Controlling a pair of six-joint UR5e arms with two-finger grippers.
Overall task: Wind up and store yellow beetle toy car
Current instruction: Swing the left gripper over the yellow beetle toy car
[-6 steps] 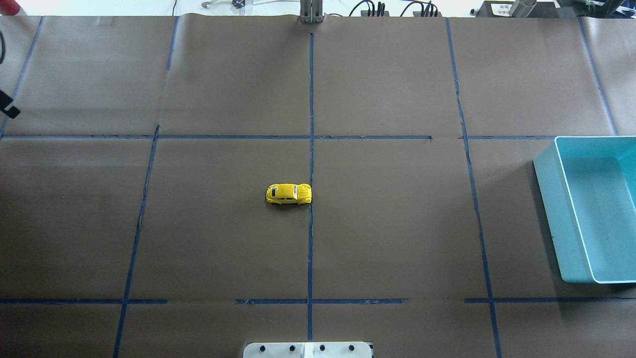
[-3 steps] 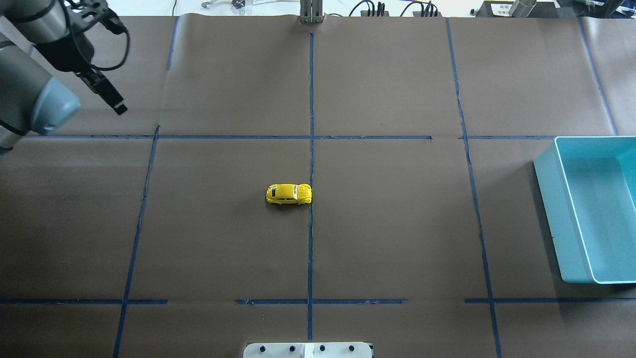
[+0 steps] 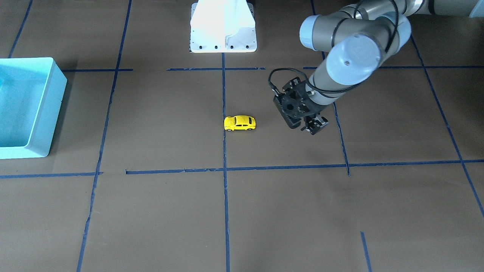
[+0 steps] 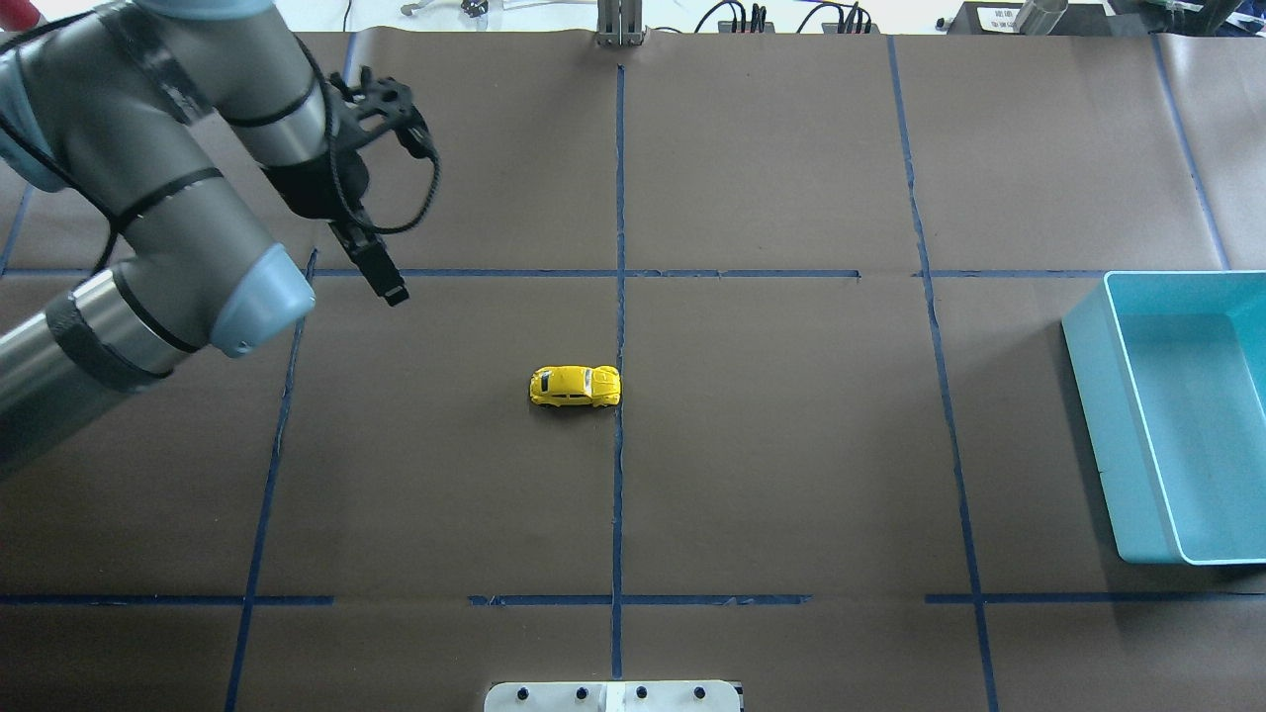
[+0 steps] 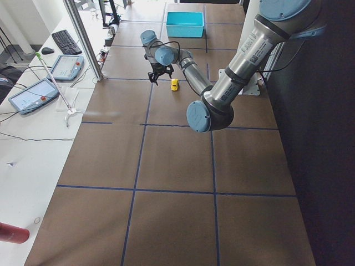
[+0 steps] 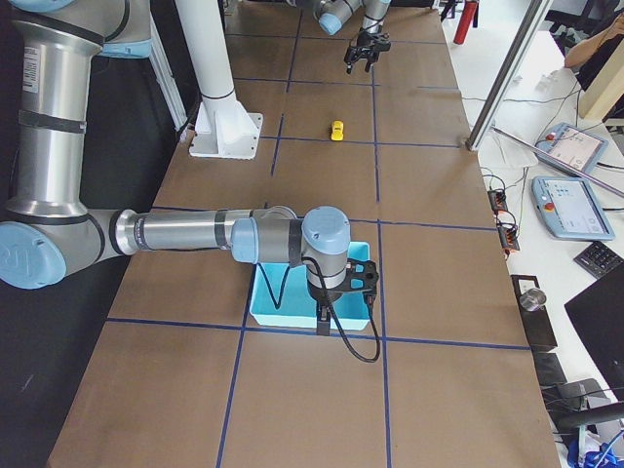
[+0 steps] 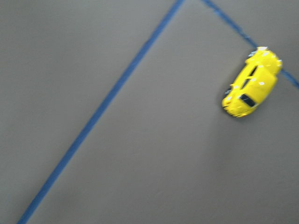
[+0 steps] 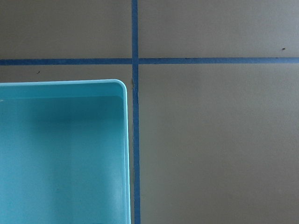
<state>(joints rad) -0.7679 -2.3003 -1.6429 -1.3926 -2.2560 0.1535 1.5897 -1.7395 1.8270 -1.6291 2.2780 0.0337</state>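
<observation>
Now the left arm closes in on the car

Broadly, the brown surface (image 4: 791,445) looks as it did a second ago; the one big change is the left arm (image 4: 148,198). A second ago only a dark scrap of it showed at the left edge of the overhead view. Half a second ago it filled the far-left corner. Now it reaches well in from the left, with its wrist over the far-left tape crossing. I read this as the approach for a first grasp. Nothing has been picked up or wound, so the task is at its very start.

The right arm (image 6: 185,234) hangs just beside the turquoise bin (image 4: 1088,415), which sits at the right edge just where both earlier frames had it. The right pincer (image 6: 327,317) shows only from the side camera, so I cannot tell whether it is spread or closed.

The left pincer (image 4: 393,291) points down and holds nothing, and its fingers look spread apart. It is left of the car and farther back, well apart from it.

The yellow beetle toy car (image 4: 575,386) stands on its wheels near the middle of the surface, one end at the central blue tape line (image 4: 619,178). It has not moved across the three overhead frames. The left wrist camera catches it toward its upper right edge, so the pincer is not yet centred above it.
</observation>
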